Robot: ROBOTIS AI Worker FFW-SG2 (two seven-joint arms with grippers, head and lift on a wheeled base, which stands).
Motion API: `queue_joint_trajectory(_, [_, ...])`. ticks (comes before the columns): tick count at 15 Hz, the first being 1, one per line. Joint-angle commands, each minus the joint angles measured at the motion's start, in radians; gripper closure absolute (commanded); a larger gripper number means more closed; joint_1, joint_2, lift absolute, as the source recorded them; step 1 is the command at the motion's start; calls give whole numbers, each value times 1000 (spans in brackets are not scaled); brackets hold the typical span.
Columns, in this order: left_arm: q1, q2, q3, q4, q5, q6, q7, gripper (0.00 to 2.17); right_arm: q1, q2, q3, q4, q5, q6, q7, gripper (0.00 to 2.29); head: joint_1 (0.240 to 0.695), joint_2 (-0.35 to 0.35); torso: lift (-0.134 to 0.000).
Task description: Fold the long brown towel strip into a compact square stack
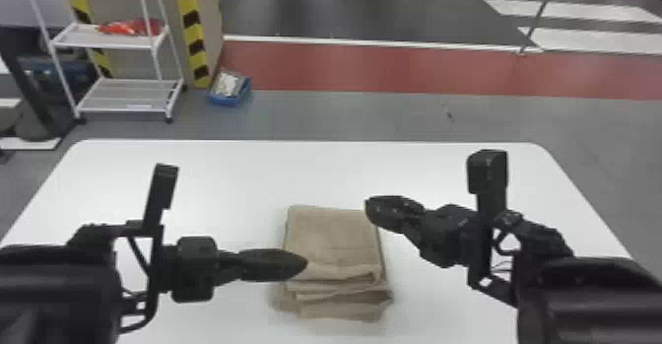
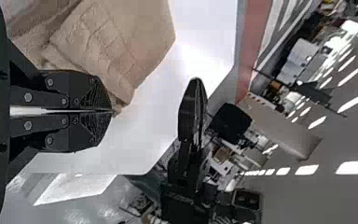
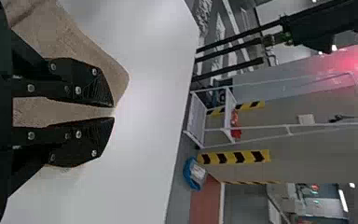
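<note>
The brown towel [image 1: 335,234] lies as a folded stack on the table, its far part smooth and its near part in several uneven layers. My left gripper [image 1: 305,263] is at the stack's left side, by a raised fold. In the left wrist view, the left gripper [image 2: 113,111] has its fingers together on a small bit of the towel [image 2: 121,51]. At the stack's far right corner is my right gripper [image 1: 368,206]. In the right wrist view, the right gripper [image 3: 114,113] is slightly open, with the towel [image 3: 93,56] visible behind and between its fingers.
Around the stack is the white table [image 1: 246,170], with rounded far corners. Beyond it on the floor stand a white shelf rack [image 1: 128,94] and a blue box [image 1: 230,89]. In the left wrist view, the right arm's gripper [image 2: 193,112] rises over the table.
</note>
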Motion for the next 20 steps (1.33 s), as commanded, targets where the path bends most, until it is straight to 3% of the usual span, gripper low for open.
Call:
queue_joint_trajectory(1, [3,0,152,-66,110,45,45,-2,78,1,-54,1,-115,-265,-48,16,695,-85,-124])
queue_joint_trajectory(2, [16,-1,209,-95,173,91,99,-2,111,1,-58,10,-129,-363,-79,29,695,-70,-124])
queue_joint_trajectory(3, [58,-3,256,-135,242,88,202,-2,151,1,-52,27,-129,-495,-132,33,695,-55,-124])
queue_joint_trajectory(4, [118,-14,298,-172,329,63,369,-2,185,1,-37,62,-123,-673,-186,53,695,-37,-124])
queue_joint_trajectory(5, [179,-21,322,-195,395,-29,510,-2,223,1,-11,73,-97,-753,-267,53,695,-19,-124])
queue_joint_trajectory(7, [293,-21,333,-226,423,-317,703,19,295,1,26,68,-83,-796,-393,53,695,41,-124])
queue_joint_trajectory(8, [342,-21,316,-236,423,-391,808,46,335,1,43,62,-83,-833,-447,53,695,65,-124])
queue_joint_trajectory(10, [424,-21,252,-230,389,-544,1001,70,398,1,52,48,-83,-857,-502,66,695,107,-124])
queue_joint_trajectory(12, [437,-21,207,-180,381,-636,1124,76,423,1,61,24,-85,-781,-560,73,695,146,-124])
queue_joint_trajectory(14, [452,-21,120,-117,262,-851,1254,66,427,1,86,8,-83,-738,-612,80,695,149,-124])
queue_joint_trajectory(18, [498,-21,94,-35,291,-1133,1277,70,426,1,113,-3,-76,-750,-615,83,695,141,-124])
queue_joint_trajectory(20, [520,-21,89,-42,291,-1130,1303,73,423,1,113,7,-73,-750,-615,83,695,144,-124])
